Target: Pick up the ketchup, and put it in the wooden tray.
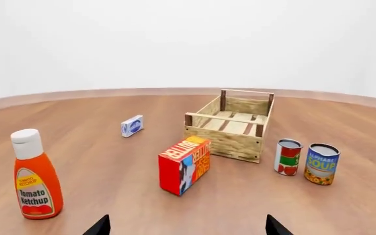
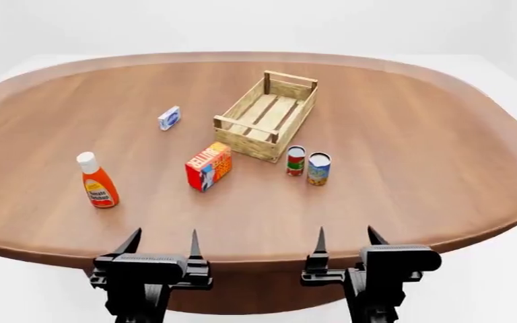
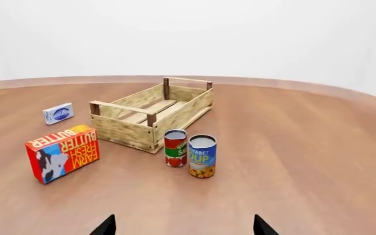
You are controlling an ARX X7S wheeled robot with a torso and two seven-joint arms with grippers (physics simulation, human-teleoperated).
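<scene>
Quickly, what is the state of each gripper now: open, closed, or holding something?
Left gripper: open, holding nothing, near the table edge.
Right gripper: open, holding nothing.
The ketchup stands untouched on the table.

Wooden tray [image 3: 150, 113] empty; two cans [image 3: 190, 152] just beside it; butter box [image 3: 62, 152] near.

Rounded wooden table [image 2: 438, 168] against plain white walls, under soft even light.

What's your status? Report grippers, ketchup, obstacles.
Left gripper and right gripper open, empty, at table edge. Ketchup upright, untouched, left of butter box. Tray empty; butter box stands between.
</scene>
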